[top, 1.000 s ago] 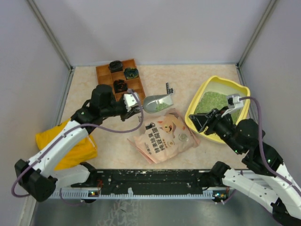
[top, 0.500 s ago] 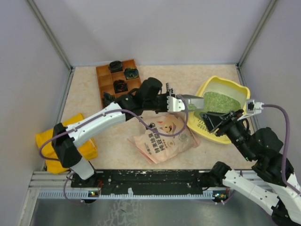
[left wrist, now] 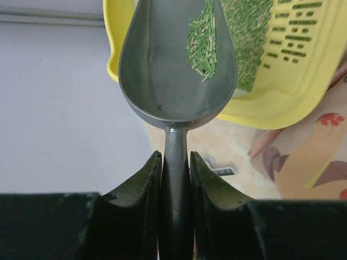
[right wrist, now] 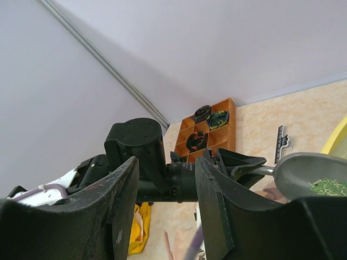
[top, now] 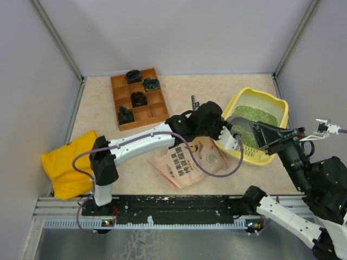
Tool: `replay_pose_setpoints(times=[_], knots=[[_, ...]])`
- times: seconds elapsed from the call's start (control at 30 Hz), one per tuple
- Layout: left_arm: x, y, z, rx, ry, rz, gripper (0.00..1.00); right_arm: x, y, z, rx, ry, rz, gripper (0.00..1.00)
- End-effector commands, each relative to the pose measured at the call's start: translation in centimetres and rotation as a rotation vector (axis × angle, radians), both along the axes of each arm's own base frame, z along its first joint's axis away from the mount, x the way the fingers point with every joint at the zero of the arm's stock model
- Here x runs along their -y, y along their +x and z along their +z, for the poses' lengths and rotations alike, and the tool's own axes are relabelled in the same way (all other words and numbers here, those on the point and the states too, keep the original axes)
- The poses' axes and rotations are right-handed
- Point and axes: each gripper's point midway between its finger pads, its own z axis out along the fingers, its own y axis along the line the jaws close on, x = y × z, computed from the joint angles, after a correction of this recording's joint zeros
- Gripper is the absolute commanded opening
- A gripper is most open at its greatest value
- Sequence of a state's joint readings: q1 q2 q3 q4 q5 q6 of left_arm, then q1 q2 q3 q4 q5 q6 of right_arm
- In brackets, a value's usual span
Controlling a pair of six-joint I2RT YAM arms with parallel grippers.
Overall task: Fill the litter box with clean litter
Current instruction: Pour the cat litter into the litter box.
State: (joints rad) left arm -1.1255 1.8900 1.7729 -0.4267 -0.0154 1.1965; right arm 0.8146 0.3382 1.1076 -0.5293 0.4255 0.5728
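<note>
- The litter box [top: 260, 97] sits by the right edge of the table, toward the far right corner, and a bed of clean litter [top: 255, 115] already covers part of its floor.
- The grey scoop [left wrist: 173, 70] hangs with its bowl over the box's near-left rim. A small streak of green granules [left wrist: 203, 38] lies toward the bowl's tip.
- My left gripper [left wrist: 175, 162] is clamped on the scoop's handle, with a finger pressed against each side.
- I judge the step in hand to be emptying this scoop. I want the tip well inside the rim before I roll the wrist, so nothing lands on the table or on the pink pouch [top: 190, 157] just beside the box.
- A slow tilt should suit these light granules. A quick flick could scatter them over the rim.
- My right gripper [right wrist: 165, 168] hovers over the box's near side, jaws apart and holding nothing. It is close to the scoop, so I should hold that arm off while I pour.
</note>
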Motion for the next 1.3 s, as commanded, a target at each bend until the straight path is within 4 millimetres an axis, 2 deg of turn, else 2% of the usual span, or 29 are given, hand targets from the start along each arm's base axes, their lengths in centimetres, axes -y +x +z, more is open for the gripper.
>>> replay_pose_setpoints(times=[0.0,0.3,0.57,0.77,0.87,0.97,1.13,1.23,1.27], knots=[[1.0,1.8,3.4,0.259,0.040,0.017,0.00,1.2,-0.4,2.0,0.046,0.063,-0.031,0.46],[2.5,2.9,4.3,0.617,0.203,0.033,0.00,1.0,-0.3,2.3,0.048,0.059,-0.025,0.46],[2.7,2.7,4.0,0.745,0.284,0.033,0.00,0.8,-0.4,1.9,0.037,0.061,-0.017,0.46],[2.9,2.7,3.7,0.751,0.283,0.038,0.00,0.8,-0.3,1.9,0.037,0.058,-0.019,0.46],[3.2,2.5,4.4,0.672,0.194,0.052,0.00,0.7,-0.2,1.7,0.034,0.055,-0.018,0.46],[3.4,2.2,4.6,0.450,0.062,0.057,0.00,0.5,-0.1,1.5,0.028,0.046,-0.013,0.46],[0.8,3.2,4.9,0.220,-0.081,0.126,0.00,-0.2,0.1,0.5,0.005,0.028,0.002,0.47],[-1.4,3.9,5.3,0.074,-0.159,0.179,0.00,-0.7,0.3,-0.3,-0.012,0.014,0.012,0.47],[-2.0,3.6,5.4,0.021,-0.182,0.186,0.00,-0.9,0.5,-0.6,-0.020,0.006,0.015,0.47]])
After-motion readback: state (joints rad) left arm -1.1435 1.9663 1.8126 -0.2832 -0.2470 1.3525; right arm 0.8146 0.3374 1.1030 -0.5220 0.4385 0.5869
